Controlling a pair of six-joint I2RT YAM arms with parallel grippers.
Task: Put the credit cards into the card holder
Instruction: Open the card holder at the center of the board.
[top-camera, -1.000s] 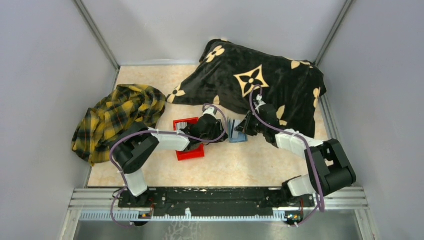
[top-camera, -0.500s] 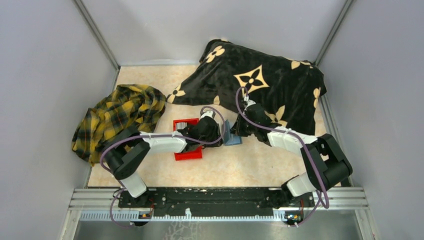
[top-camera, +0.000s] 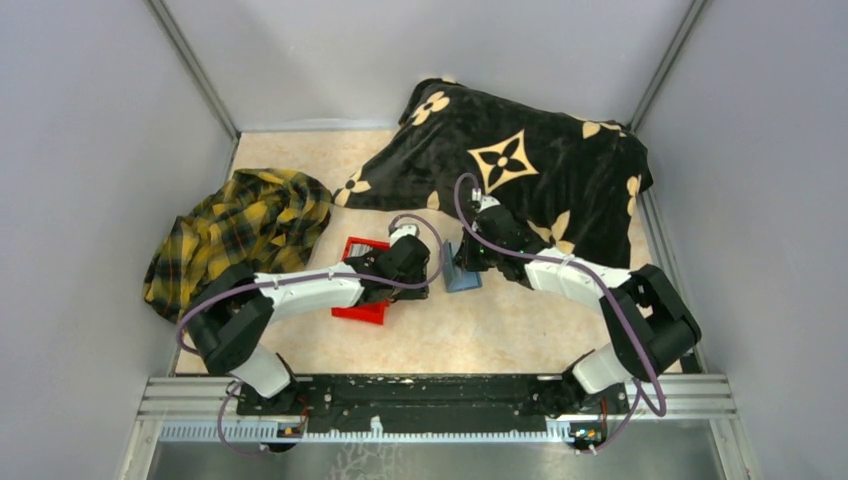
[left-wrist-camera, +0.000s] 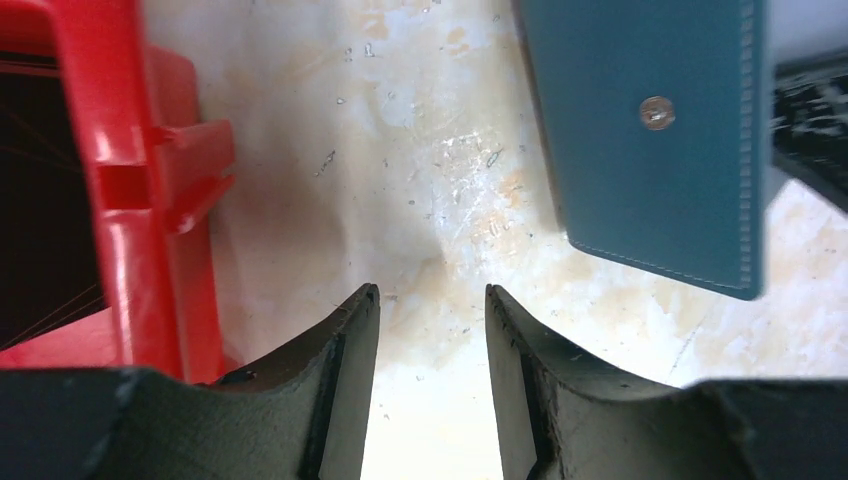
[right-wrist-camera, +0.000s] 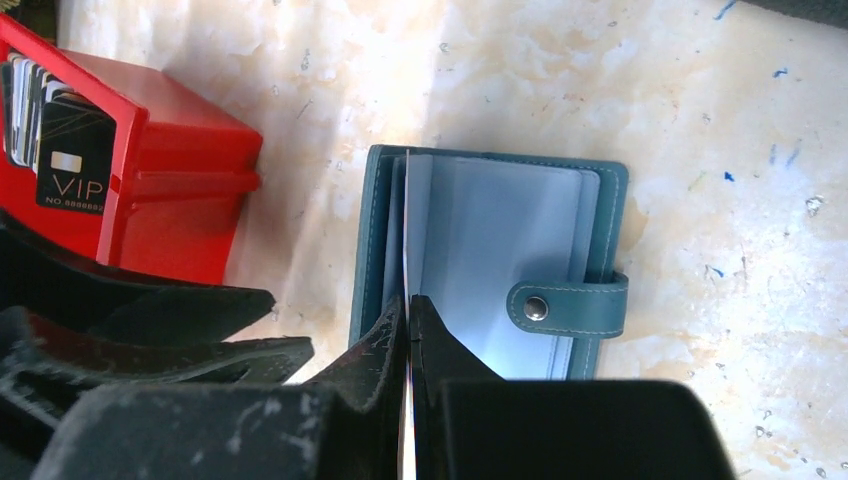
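The table (top-camera: 500, 320) has a pale marbled top. A black blanket (top-camera: 530, 170) with tan flower shapes is heaped over its far right. A yellow plaid cloth (top-camera: 235, 235) is bunched at the left edge.

Both arms reach in to the middle of the table, where their tips come close together. The red bin (top-camera: 358, 312) sits there at a skew, partly under the left arm. The card holder (right-wrist-camera: 490, 250) lies just to the right of the bin on bare table, opened, with its pale grey-blue inside and its snap strap showing.

The right pincer (right-wrist-camera: 408, 300) is pressed together on a thin upright leaf at the holder's left side, which shows edge-on as a pale line. In the left wrist view this leaf looks like the teal outer cover, standing up with a small metal stud on it.

The left pincer (left-wrist-camera: 427, 295) is spread with only bare table between its fingers. The bin is just beside its left finger, and the raised cover is ahead to the right.

The credit cards (right-wrist-camera: 68, 165) stand packed on edge inside the bin. The nearest one is dark and marked VIP.
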